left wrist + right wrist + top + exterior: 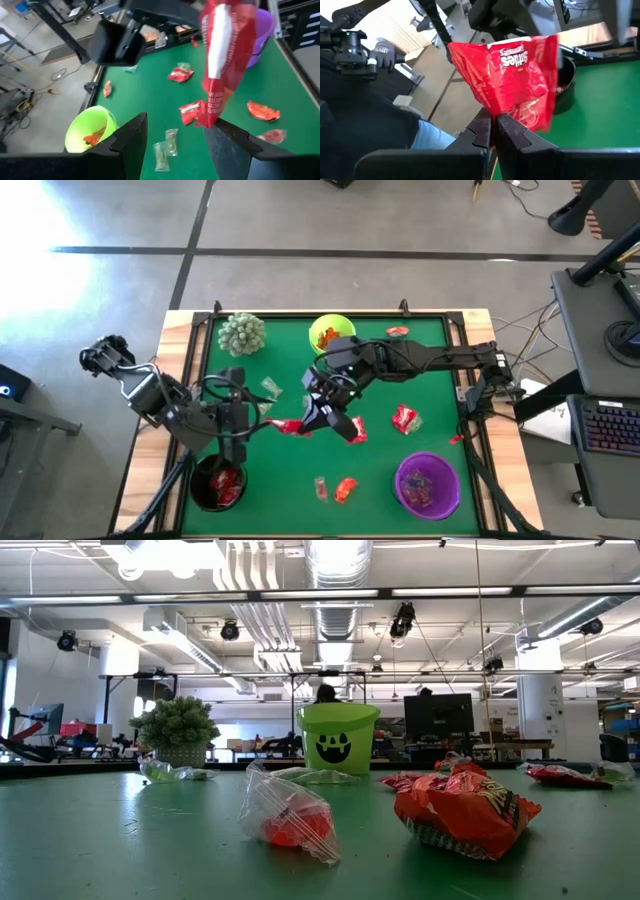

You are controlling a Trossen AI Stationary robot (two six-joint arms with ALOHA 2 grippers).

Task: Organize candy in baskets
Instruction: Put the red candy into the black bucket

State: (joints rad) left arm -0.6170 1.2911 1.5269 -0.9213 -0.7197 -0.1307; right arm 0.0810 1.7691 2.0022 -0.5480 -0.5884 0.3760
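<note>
From above, the right gripper (322, 418) reaches to the middle of the green table (430, 380), pinching a red candy packet (288, 426) that sticks out toward the left gripper (240, 428). It looks like a hand-over, since the black basket (217, 484) already holding red sweets sits just beside the left arm. The lime green basket (331, 333) stands at the far edge near the spiky plant (242, 333); the purple basket (428, 484) is at the near right corner. Loose sweets lie between them.

At table height, neither gripper shows; an orange wrapper (465, 810) and a clear-wrapped sweet (289, 815) lie in front, the lime basket behind.

The left wrist camera shows its own fingers (131, 145) spread wide, with the red packet hanging between and above them, not yet clamped.

The right wrist camera shows its fingers (512, 135) pressed together on the packet's lower edge, so the bag stands up clear for the other arm to take.
</note>
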